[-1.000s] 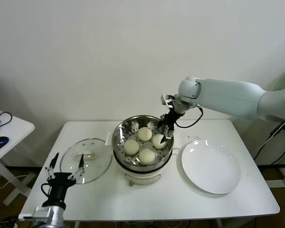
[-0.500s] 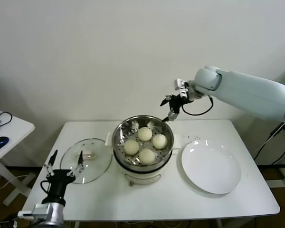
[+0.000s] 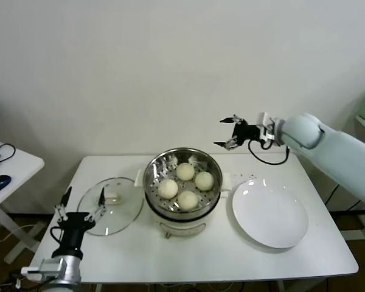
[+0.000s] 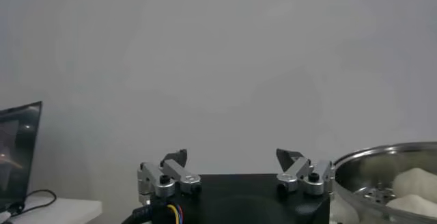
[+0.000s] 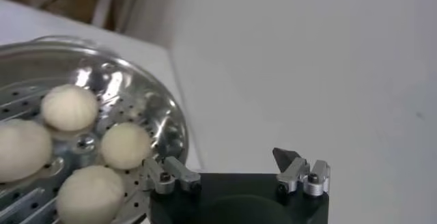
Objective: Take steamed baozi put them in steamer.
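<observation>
Several cream-white baozi (image 3: 185,171) lie in the shiny steel steamer (image 3: 148,180) on its white pot base at the table's middle. My right gripper (image 3: 227,132) hangs in the air above and behind the steamer's right rim, open and empty, apart from everything. In the right wrist view that gripper (image 5: 222,160) is open, with the baozi (image 5: 68,107) in the steamer (image 5: 160,109) below and off to one side. My left gripper (image 3: 82,204) stands open and empty at the table's front left, by the lid. In the left wrist view the gripper (image 4: 232,156) points at the wall, the steamer (image 4: 382,158) at the edge.
A flat round glass lid (image 3: 112,207) lies left of the steamer. A bare white plate (image 3: 270,214) lies to its right. A side table (image 3: 12,167) with a mouse and cables stands far left. The white wall is close behind the table.
My right gripper has lifted from the steamer's right rim and swung up and to the right, still open and empty. The left gripper has risen a little.
</observation>
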Motion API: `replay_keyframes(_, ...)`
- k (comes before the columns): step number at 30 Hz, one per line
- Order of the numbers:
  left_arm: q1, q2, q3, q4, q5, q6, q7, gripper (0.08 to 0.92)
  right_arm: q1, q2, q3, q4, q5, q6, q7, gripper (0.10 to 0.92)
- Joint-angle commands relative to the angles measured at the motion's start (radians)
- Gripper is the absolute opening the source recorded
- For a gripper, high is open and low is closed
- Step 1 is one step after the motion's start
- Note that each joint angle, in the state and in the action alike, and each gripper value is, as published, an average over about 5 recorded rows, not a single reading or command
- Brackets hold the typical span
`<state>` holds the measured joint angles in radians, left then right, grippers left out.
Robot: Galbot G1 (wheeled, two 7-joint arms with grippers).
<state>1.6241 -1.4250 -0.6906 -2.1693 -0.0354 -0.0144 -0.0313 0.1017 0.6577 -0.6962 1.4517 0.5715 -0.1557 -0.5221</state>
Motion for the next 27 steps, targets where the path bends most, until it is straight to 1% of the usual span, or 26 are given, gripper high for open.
replay_keyframes(1, -0.021, 0.009, -0.007, 0.017, -0.008, -0.005, -0.002, 0.823, -0.852, -0.026, 0.859, 0.209, -0.144, 0.105, 0.270, 0.823)
replay_keyframes(4, -0.026, 0.012, -0.010, 0.021, -0.016, -0.011, 0.002, 0.823, -1.014, 0.077, 1.036, 0.236, -0.176, 0.131, 0.281, 0.823)
replay_keyframes(9, -0.035, 0.011, -0.012, 0.029, -0.059, -0.014, 0.006, 0.823, -1.231, 0.291, 1.272, 0.284, -0.227, 0.174, 0.277, 0.823)
replay_keyframes(13, -0.040, 0.014, -0.030, 0.043, -0.091, -0.015, 0.039, 0.823, -1.341, 0.461, 1.361, 0.323, -0.235, 0.216, 0.273, 0.823)
replay_keyframes(16, -0.041, 0.017, -0.044, 0.051, -0.106, -0.015, 0.070, 0.823, -1.399, 0.556, 1.385, 0.335, -0.246, 0.254, 0.273, 0.823)
replay_keyframes(20, -0.046, 0.015, -0.053, 0.073, -0.109, -0.021, 0.081, 0.823, -1.470, 0.637, 1.396, 0.355, -0.253, 0.285, 0.272, 0.823)
replay_keyframes(27, -0.054, 0.043, -0.051, 0.115, -0.108, -0.041, 0.071, 0.823, -1.588, 0.668, 1.403, 0.400, -0.248, 0.305, 0.271, 0.823)
